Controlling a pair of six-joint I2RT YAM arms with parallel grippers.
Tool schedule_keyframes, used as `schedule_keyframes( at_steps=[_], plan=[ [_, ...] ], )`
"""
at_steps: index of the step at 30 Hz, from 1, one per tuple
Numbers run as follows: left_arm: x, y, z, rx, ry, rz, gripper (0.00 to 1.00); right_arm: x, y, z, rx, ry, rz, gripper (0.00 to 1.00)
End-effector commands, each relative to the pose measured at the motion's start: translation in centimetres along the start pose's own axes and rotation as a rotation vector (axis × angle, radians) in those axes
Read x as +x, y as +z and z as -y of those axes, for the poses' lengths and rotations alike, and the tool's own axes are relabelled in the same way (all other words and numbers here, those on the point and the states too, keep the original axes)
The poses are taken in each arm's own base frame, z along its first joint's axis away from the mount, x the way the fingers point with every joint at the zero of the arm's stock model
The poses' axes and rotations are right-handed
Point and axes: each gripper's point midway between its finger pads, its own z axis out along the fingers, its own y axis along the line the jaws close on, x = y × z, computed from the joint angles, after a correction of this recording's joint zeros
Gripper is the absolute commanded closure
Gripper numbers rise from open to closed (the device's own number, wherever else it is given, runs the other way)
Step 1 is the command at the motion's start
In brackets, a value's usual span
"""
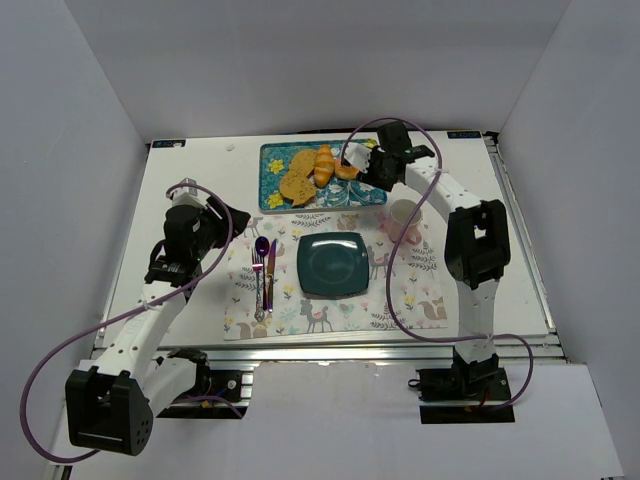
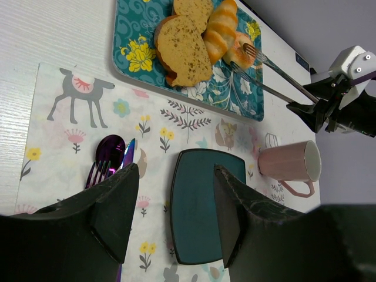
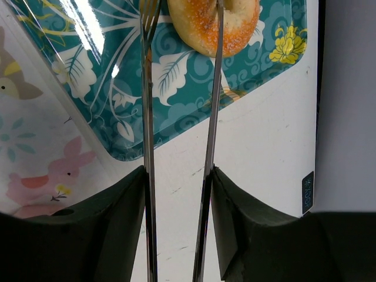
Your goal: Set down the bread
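Teal tray [image 2: 132, 29] holds toast [image 2: 182, 50], croissant [image 2: 220, 26] and, toward its right end, the bread [image 3: 194, 23]; right claw [image 3: 177, 176] clamps tongs [image 3: 147, 147], one prong across the bread, one beside it; left claw [image 2: 176, 176] wide, empty.

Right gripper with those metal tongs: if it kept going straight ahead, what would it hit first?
Probably the bread on the teal tray. The tongs held by the right gripper have their tips at it, though their height above it is unclear.
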Motion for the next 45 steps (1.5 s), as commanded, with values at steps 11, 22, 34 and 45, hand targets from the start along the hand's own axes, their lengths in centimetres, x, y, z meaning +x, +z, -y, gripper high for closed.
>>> schedule_keyframes(
  at_steps=[11, 22, 34, 45],
  plan=[
    [-0.3, -0.3, 0.2, 0.008, 0.008, 0.021, 0.37, -1.2, 1.1, 1.5, 0.072, -0.086, -0.006, 0.5],
    [-0.3, -0.2, 0.1, 0.004, 0.01, 0.024, 0.37, -0.8, 0.6, 1.9, 0.092, -0.093, -0.04, 0.77],
    [-0.4, 0.3, 0.3, 0.011, 0.015, 0.02, 0.37, -3.3, -5.5, 3.0, 0.162, 0.029, 0.085, 0.93],
    [-0.7, 0.9, 0.6, 0.024, 0.02, 0.017, 0.37, -5.1, -12.4, -5.3, -0.068, 0.035, 0.284, 0.96]
  ],
)
